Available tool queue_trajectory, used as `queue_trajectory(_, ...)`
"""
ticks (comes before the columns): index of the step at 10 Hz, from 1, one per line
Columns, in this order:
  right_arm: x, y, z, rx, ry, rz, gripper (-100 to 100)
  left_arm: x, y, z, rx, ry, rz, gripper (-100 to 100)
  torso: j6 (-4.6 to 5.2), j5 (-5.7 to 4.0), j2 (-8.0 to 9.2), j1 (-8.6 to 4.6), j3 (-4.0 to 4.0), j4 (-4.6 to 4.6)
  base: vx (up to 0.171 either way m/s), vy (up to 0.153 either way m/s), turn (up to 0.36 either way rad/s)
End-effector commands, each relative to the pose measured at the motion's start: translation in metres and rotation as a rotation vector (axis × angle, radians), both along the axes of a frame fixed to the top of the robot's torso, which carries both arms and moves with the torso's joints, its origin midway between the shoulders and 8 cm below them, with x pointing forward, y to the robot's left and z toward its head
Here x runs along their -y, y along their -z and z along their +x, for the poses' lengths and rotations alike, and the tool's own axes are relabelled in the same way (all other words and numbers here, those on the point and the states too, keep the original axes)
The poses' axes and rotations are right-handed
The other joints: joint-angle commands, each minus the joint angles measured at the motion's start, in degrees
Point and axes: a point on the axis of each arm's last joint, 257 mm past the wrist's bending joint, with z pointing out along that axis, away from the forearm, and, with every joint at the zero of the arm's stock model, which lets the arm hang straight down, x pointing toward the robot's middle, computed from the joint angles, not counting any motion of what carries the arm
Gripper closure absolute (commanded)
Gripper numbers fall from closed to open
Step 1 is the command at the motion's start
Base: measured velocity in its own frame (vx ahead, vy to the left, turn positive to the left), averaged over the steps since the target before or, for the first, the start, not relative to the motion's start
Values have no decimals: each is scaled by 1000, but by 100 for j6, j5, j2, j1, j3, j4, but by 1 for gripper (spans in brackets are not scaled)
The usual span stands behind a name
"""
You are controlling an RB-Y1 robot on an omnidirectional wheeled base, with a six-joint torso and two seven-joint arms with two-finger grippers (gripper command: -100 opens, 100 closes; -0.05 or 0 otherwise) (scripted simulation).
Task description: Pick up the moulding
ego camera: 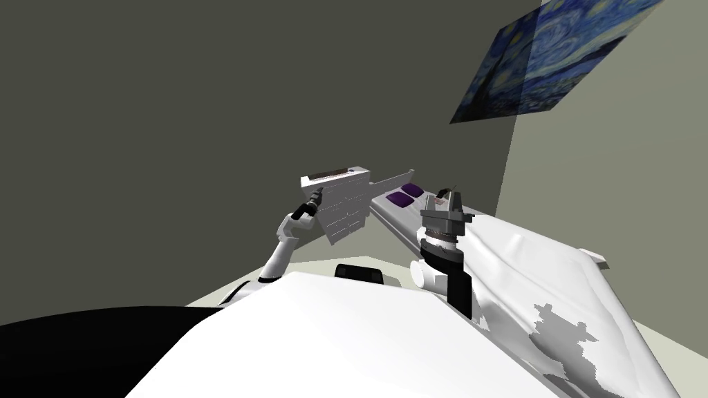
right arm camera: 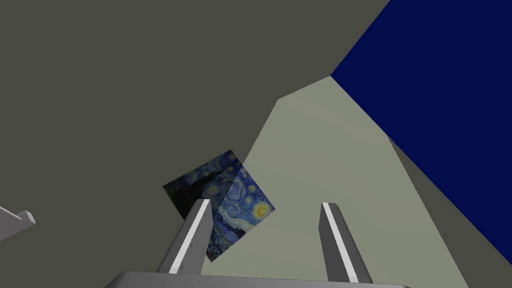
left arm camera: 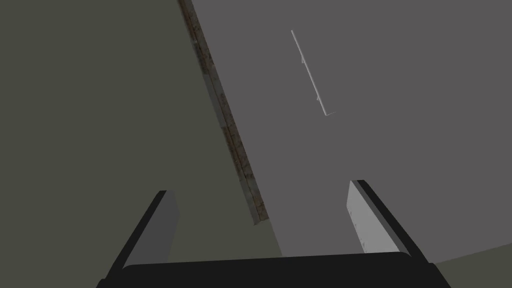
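Left pincer (left arm camera: 262, 187), wide, faces the long, thin rusty-brown moulding strip (left arm camera: 220, 105) on the white drawer chest (ego camera: 343, 207); a skewed closing may push it off. Right pincer (right arm camera: 266, 204) also wide.

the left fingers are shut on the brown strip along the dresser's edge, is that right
Not quite: the left fingers are open, not shut. The left wrist view shows them standing apart, with the brown strip along the dresser's edge seen between them, not gripped.

Moulding (left arm camera: 228, 130) on dresser (ego camera: 346, 207), left of bed (ego camera: 553, 276)
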Motion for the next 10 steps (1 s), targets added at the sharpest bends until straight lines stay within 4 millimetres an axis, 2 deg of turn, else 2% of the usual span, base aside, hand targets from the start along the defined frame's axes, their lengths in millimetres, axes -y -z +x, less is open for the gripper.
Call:
queue_trajectory(1, 0, 0, 0, 0, 0, 0, 0, -17, 2, 12, -41, -28, 7, -100, 0, 0, 0, 0, 0, 0, -38, -46, -49)
queue_trajectory(3, 0, 0, 0, 0, 0, 0, 0, -18, 6, 18, -75, -37, 4, -100, 1, -2, 3, -8, 2, 1, -27, -35, -14)
queue_trajectory(4, 0, 0, 0, 0, 0, 0, 0, -36, 3, 28, -98, -64, 7, -100, 0, 0, -1, 0, 0, 0, -32, -41, -64)
queue_trajectory(5, 0, 0, 0, 0, 0, 0, 0, -35, 1, 34, -110, -68, 3, -100, 2, -1, 1, -4, 0, 0, -29, -46, -30)
queue_trajectory(6, 0, 0, 0, 0, 0, 0, 0, -37, 7, 33, -134, -75, 1, -100, 1, -2, 0, -7, 0, 0, -16, -24, 5)
queue_trajectory(7, 0, 0, 0, 0, 0, 0, 0, -56, 1, 41, -152, -105, -1, -100, -1, 0, -1, -1, -1, 0, -21, -51, -66)
queue_trajectory(9, 0, 0, 0, 0, 0, 0, 0, -57, 5, 46, -190, -117, -8, -100, 0, -2, -1, -7, -1, 0, -21, -34, -13)
queue_trajectory(10, 0, 0, 0, 0, 0, 0, 0, -78, -1, 52, -208, -152, -16, -100, -1, 0, -2, 1, -1, -1, -21, -39, -72)
